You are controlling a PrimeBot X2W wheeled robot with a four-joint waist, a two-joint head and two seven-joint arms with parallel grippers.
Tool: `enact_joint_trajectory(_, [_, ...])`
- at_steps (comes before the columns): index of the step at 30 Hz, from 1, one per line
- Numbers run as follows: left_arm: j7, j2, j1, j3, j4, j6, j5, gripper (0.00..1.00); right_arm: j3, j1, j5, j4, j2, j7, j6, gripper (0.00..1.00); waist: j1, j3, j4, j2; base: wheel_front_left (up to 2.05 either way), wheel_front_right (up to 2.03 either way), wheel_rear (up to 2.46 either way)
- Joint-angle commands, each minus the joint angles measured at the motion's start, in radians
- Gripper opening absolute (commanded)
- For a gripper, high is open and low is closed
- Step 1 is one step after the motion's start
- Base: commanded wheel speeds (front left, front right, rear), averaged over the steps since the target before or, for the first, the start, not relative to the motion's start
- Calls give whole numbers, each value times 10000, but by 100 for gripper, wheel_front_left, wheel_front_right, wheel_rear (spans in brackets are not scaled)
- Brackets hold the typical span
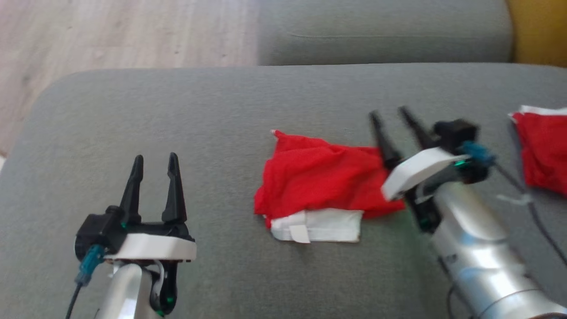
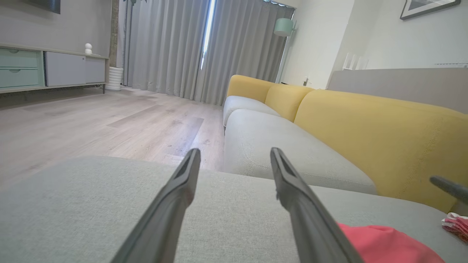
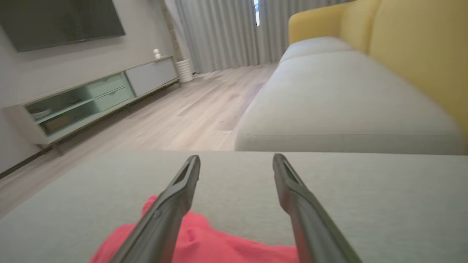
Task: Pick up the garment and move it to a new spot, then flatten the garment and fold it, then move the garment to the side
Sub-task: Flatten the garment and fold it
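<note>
Lying crosswise, the garment [image 1: 319,177] is just left of the spread, empty right gripper [image 1: 389,111], perhaps touching; left gripper [image 1: 156,156], also spread, farther.

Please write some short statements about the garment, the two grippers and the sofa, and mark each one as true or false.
1. The red garment lies on the grey cushion. True.
2. The right gripper is shut on the garment. False: it is open, at the garment's right edge.
3. The left gripper touches the garment. False: it is open and apart from it, to its left.
4. Another red cloth lies further right on the cushion. True.
5. The sofa backrest is yellow. True.
</note>
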Motion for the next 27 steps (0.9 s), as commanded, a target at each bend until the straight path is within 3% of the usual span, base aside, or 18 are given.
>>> enact_joint_trajectory(1, [-51, 42, -223, 419, -372, -47, 67, 100, -282, -194, -400, -456, -19, -125, -9, 100, 0, 25, -295, 0, 0, 0, 0])
enact_joint_trajectory(6, [-51, 40, -124, 456, -534, -66, -8, 100, -2314, 1011, -2093, -2008, -43, -139, -9, 100, 0, 52, -683, 0, 0, 0, 0])
enact_joint_trajectory(12, [-51, 39, 30, 415, -587, -74, -37, 100, -3491, 2721, -3010, -3652, 210, -141, -9, 100, 0, 27, -900, 0, 0, 0, 0])
enact_joint_trajectory(19, [-51, 38, 350, 388, -667, -89, -29, 100, -3445, 4053, -2428, -5055, 246, -142, -9, 100, 0, 3, -968, 0, 0, 0, 0])
enact_joint_trajectory(27, [-51, 38, 417, 342, -626, -99, -58, 100, -3376, 4324, -2290, -5350, 249, -142, -9, 100, 0, -4, -845, 0, 0, 0, 0])
